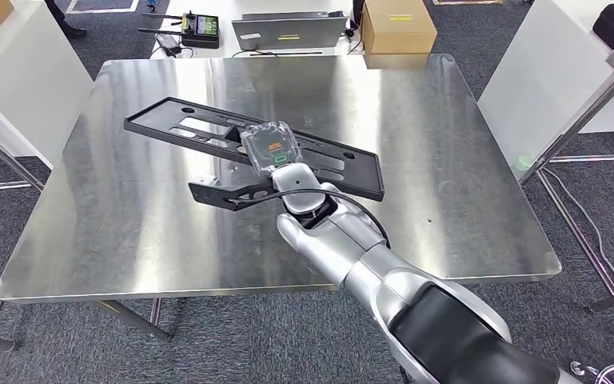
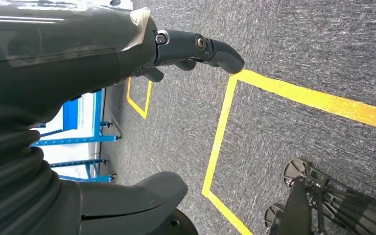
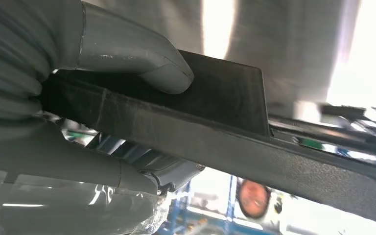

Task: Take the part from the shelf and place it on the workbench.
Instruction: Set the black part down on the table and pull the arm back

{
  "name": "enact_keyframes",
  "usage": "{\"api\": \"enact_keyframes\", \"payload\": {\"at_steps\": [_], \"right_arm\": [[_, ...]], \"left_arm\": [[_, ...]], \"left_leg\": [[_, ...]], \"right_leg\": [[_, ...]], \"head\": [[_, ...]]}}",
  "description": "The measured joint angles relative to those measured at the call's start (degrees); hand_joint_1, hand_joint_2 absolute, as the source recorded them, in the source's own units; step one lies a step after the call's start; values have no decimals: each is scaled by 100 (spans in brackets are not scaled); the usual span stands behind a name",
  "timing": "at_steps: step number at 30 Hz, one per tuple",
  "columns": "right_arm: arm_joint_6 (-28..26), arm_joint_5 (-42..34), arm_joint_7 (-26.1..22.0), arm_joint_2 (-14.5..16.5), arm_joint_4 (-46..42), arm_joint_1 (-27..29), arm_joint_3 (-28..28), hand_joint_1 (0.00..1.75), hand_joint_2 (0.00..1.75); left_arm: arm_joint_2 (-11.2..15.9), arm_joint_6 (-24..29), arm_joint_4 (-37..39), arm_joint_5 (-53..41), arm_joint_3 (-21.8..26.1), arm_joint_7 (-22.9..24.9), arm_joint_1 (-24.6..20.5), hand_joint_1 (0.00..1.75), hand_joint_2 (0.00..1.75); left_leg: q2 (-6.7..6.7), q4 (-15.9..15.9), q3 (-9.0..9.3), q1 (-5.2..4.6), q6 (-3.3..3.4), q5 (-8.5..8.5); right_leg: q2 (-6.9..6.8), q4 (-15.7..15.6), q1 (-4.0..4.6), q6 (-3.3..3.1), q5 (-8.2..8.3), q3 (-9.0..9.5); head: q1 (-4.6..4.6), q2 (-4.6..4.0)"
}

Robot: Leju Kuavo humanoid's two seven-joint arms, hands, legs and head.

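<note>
A long flat black part (image 1: 208,128) with slots lies slanted over the middle of the steel workbench (image 1: 448,160). My right hand (image 1: 276,152), wrapped in clear plastic, grips its near edge; whether the part rests on the bench or hangs just above it I cannot tell. In the right wrist view my thumb (image 3: 147,63) presses on the black part (image 3: 215,132) from one side and the fingers (image 3: 88,171) lie against the other. My left hand (image 2: 176,49) hangs over grey carpet, fingers open, with nothing in it.
Behind the workbench stand a cardboard box (image 1: 397,26), a grey laptop (image 1: 288,32) and a black device (image 1: 200,28). White tables flank the bench left and right. Yellow tape lines (image 2: 220,132) mark the carpet, with a wheeled base (image 2: 323,200) nearby.
</note>
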Motion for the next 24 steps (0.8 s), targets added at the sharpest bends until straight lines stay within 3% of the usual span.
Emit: {"api": "enact_keyframes", "payload": {"at_steps": [2, 6, 10, 14, 24], "right_arm": [[84, 10, 107, -45, 88, -7, -1, 175, 175], [203, 65, 333, -118, 232, -56, -33, 0, 0], [275, 112, 508, -157, 323, -107, -98, 0, 0], [273, 161, 545, -163, 371, -159, -181, 0, 0], [185, 303, 417, -50, 382, -299, -297, 0, 0]], "left_arm": [[-4, 2, 0, 9, -1, 0, 1, 0, 175], [-9, 49, 4, 19, -1, 0, 2, 0, 175], [-15, 139, 8, 26, 0, 0, 2, 0, 175], [-20, 285, 7, 133, 1, 0, -3, 0, 0], [-4, 359, 7, 256, 20, 0, -50, 0, 0]], "left_leg": [[0, 0, 3, 0, 0, 0], [2, 0, 13, 0, 0, 0], [2, 0, 25, 0, 0, 0], [4, 0, 38, 0, -1, -1], [4, -2, 76, 0, -1, -1]], "right_leg": [[0, 0, 0, 0, 0, 3], [1, 0, 0, 0, 0, 11], [1, 0, 1, 0, 0, 23], [1, 0, 1, -1, 0, 35], [1, 0, 2, -3, -1, 75]], "head": [[0, 0], [1, 0], [1, 0], [1, 0], [1, 0]]}}
